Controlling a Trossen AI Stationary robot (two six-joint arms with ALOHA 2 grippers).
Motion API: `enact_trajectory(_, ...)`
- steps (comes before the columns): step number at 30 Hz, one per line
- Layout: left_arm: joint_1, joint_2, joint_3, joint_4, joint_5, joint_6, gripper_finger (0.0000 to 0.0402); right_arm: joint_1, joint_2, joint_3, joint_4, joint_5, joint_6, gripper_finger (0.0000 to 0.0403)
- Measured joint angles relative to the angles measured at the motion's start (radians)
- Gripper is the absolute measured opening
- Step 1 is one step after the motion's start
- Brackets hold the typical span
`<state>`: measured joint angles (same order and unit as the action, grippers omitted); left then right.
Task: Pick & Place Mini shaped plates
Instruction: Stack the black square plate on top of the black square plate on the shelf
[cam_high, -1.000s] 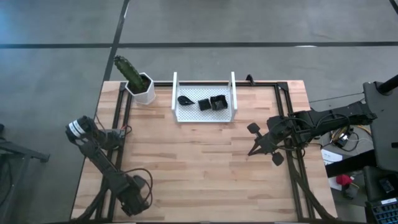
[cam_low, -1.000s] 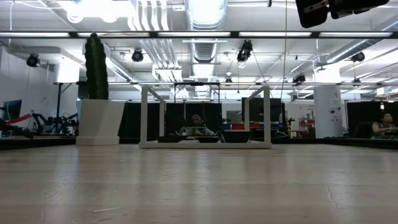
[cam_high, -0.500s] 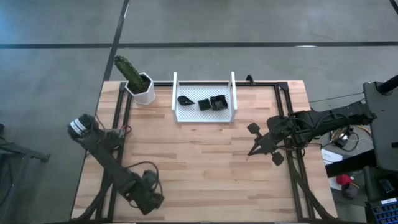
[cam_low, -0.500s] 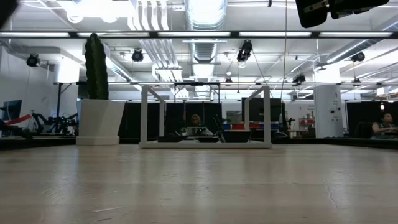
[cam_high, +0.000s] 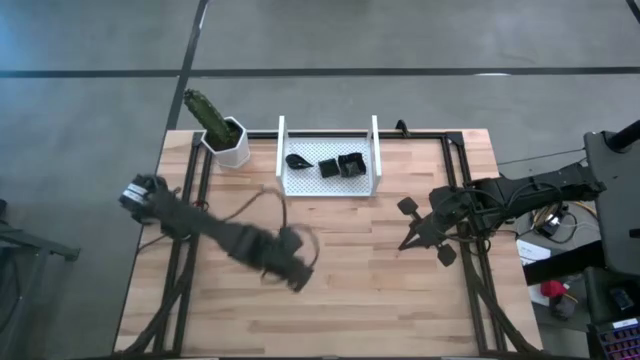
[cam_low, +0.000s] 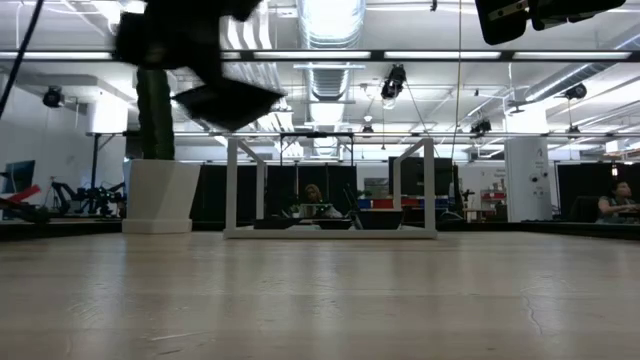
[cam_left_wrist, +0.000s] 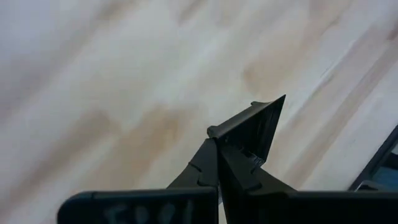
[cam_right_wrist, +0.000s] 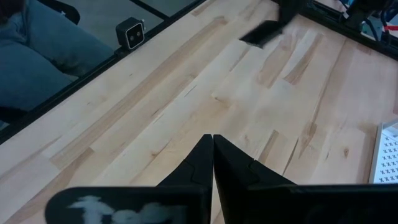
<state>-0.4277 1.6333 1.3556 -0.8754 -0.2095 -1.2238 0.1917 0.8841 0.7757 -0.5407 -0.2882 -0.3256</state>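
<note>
My left gripper (cam_high: 297, 270) hovers above the middle of the table and is shut on one small dark square mini plate (cam_left_wrist: 256, 122). The low view shows this plate as a blurred dark flat shape (cam_low: 226, 101) high above the tabletop. Three more mini plates lie in the white perforated tray (cam_high: 368, 182) at the far edge: a teardrop one (cam_high: 297, 160) and two square ones (cam_high: 328, 168) (cam_high: 350, 164). My right gripper (cam_high: 404, 242) is shut and empty, and waits above the table's right side. My left gripper pinches the square plate by one edge (cam_left_wrist: 219, 132) between the ends of its two fingers (cam_left_wrist: 205, 163). The rest of the plate sticks out beyond the fingertips. It is lifted clear of the table.
A white pot with a green cactus (cam_high: 226, 139) stands at the far left corner, beside the tray. Bare wooden tabletop (cam_high: 340, 300) stretches between the tray and the near edge. Dark frame rails (cam_high: 188, 190) run along the table's left and right sides.
My left arm has swung fast from the near left corner toward the middle of the table, rightward and toward the far edge, carrying the plate high above the wood. Its gripper has stayed shut.
</note>
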Motion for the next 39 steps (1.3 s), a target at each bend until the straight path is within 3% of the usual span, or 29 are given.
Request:
enact_trajectory(12,0.456,0.012,0.22,-0.001,0.067,0.642,0.0,0.0,0.0,0.0,-0.001,0.0,0.003,0.0008)
enact_trajectory(20,0.695,0.019,0.259,0.027,0.076,0.963,0.0,0.0,0.0,0.0,-0.002,0.0,0.002,0.0008)
enact_trajectory(30,0.769,0.142,0.264,0.176,0.082,1.264,0.0,0.0,0.0,0.0,-0.003,0.0,0.003,0.0008)
enact_trajectory(39,0.8,0.296,0.323,0.177,0.081,1.384,0.0,0.0,0.0,0.0,-0.003,0.0,0.008,0.0008)
